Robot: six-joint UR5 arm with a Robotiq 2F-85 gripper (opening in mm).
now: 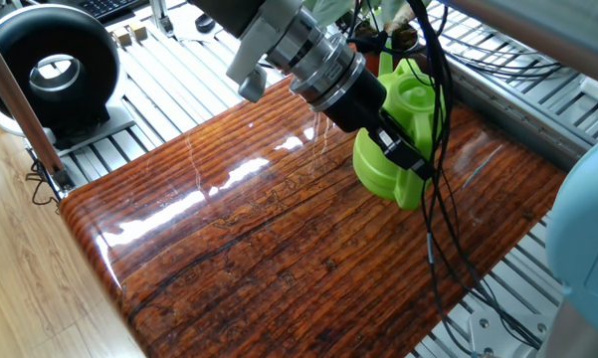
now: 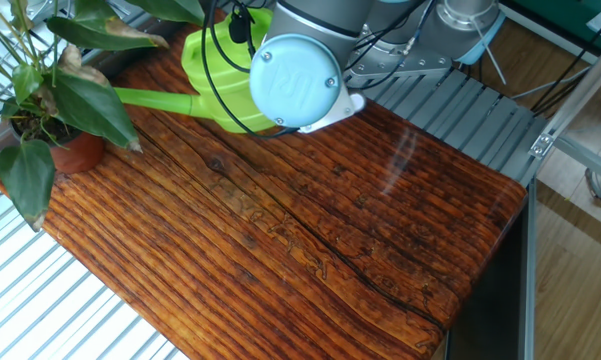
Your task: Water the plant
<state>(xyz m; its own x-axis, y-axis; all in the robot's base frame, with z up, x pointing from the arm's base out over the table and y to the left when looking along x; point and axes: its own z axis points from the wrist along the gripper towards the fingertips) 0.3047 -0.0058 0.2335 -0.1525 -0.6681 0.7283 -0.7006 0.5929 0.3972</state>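
Terracotta pot (image 2: 73,152) sat at a far corner of the surface (image 2: 310,250), right at the edge; reddish-brown, small, round. The plant (image 2: 65,95) stood in it: broad dark green leaves, one browned along its edge, some drooping past the surface edge. Dark soil visible.

Watering can (image 1: 398,134) was lime-green moulded plastic, rounded body, open round fill hole on top; contents couldn't be seen. In the other fixed view its long straight spout (image 2: 155,97) pointed at the plant, tip hidden among the leaves.

Claw (image 1: 403,154) was at the can's handle side, black fingers clamped on the green plastic, narrow gap, gripping the can. Arm's pale blue round joint cap (image 2: 295,83) blocked most of the can body in the other fixed view.

Surface was glossy, ribbed dark red-brown wood grain with strong glare. Black cables (image 1: 438,199) hung off the wrist.
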